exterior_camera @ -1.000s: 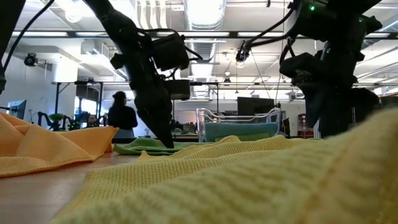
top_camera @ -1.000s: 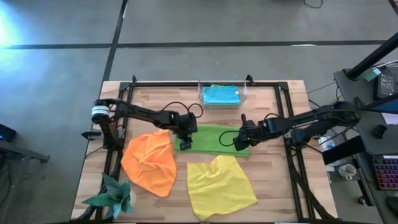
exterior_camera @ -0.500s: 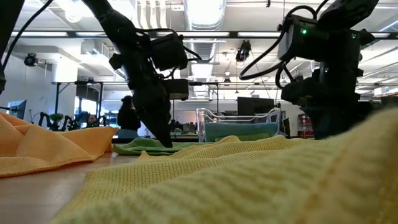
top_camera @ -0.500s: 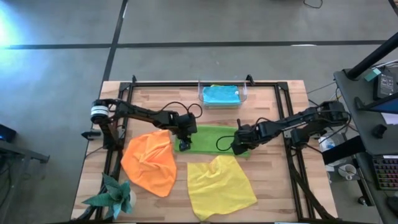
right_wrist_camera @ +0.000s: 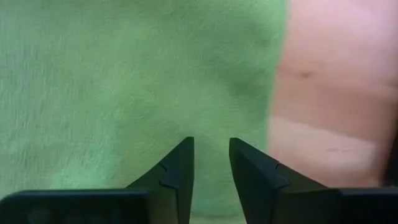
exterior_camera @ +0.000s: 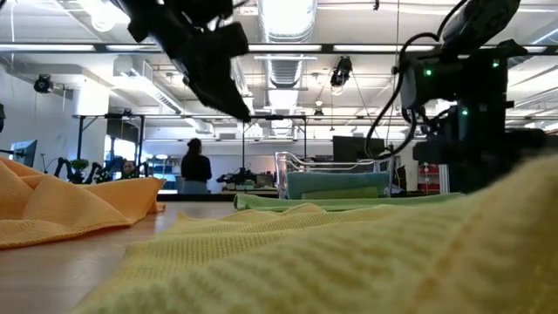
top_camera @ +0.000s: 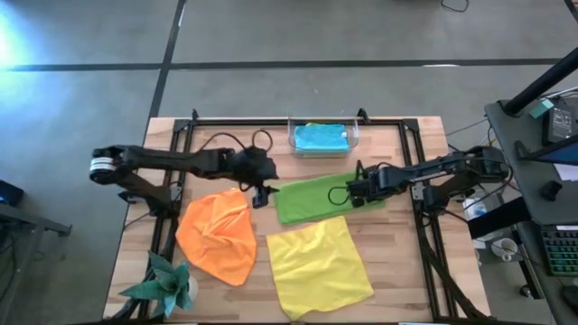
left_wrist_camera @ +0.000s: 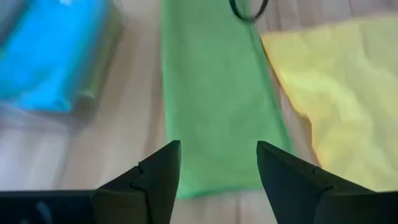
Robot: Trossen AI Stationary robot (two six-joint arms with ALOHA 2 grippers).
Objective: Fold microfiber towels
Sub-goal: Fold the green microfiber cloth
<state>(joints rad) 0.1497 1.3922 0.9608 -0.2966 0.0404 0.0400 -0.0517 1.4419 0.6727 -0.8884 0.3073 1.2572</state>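
Observation:
A green towel (top_camera: 312, 200) lies flat on the table's middle as a folded band, slanting a little. It also shows in the left wrist view (left_wrist_camera: 214, 93) and the low view (exterior_camera: 349, 202). My left gripper (top_camera: 260, 194) is open and empty, raised above the towel's left end (left_wrist_camera: 217, 146). My right gripper (top_camera: 359, 192) is over the towel's right part, close to its edge, with a narrow gap between the fingers (right_wrist_camera: 211, 142). An orange towel (top_camera: 217, 236) and a yellow towel (top_camera: 321, 264) lie crumpled near the front. A blue towel (top_camera: 321, 137) lies in a clear bin. My right gripper points down at the green towel near its right edge (right_wrist_camera: 261, 93). The cloth under the fingertips looks flat, and I cannot tell whether they touch it.
The clear bin (top_camera: 322, 148) stands at the far middle. A teal spiky ornament (top_camera: 167, 284) sits at the near left corner. Black frame rails (top_camera: 172, 194) run along the table's sides. A person (exterior_camera: 193, 161) stands in the room behind.
My left gripper has risen clear of the green towel's left end. My right gripper has gone toward the right and far edges. The green towel now reaches farther right and slants, and it lies smoother.

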